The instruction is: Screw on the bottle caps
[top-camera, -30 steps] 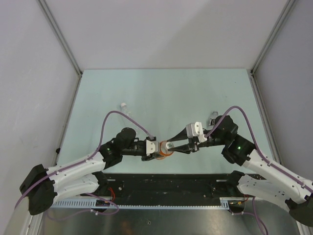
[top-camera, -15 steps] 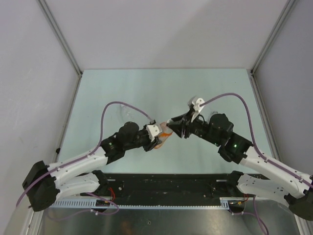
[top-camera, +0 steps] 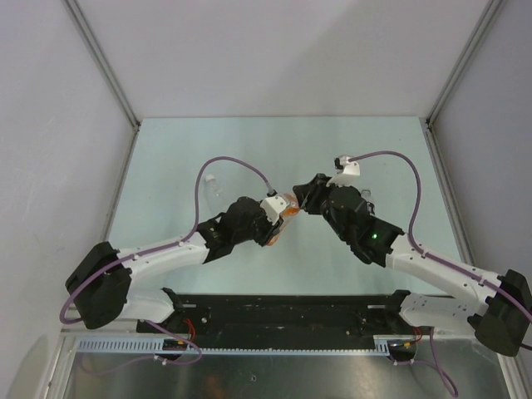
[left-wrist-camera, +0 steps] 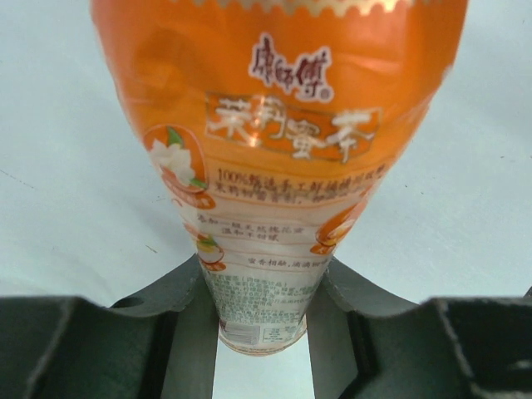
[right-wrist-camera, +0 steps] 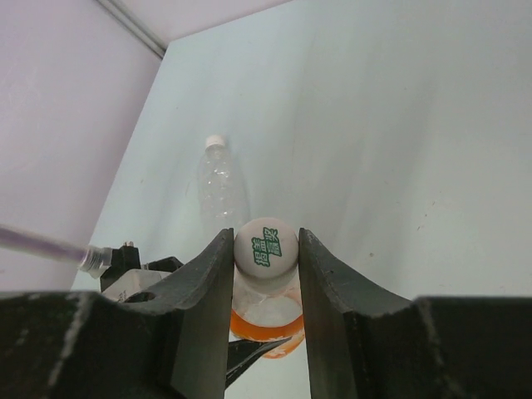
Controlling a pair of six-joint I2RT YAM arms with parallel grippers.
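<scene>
We see bright, even, diffuse light in all three views, with only faint, soft shadows beneath the arms on the pale table (top-camera: 208,150). Up close, the orange bottle (left-wrist-camera: 274,166) carries a mild sheen across its upper label. The white cap (right-wrist-camera: 266,247) looks fairly crisp, while the dark fingers (right-wrist-camera: 199,316) beside it blur toward the lower edge.

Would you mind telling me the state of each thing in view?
orange bottle: held by the left gripper.
white cap: on the orange bottle's mouth, clamped in the right gripper.
clear bottle: capped, on the table, untouched.
left gripper: shut on the orange bottle.
right gripper: shut on the white cap.
</scene>
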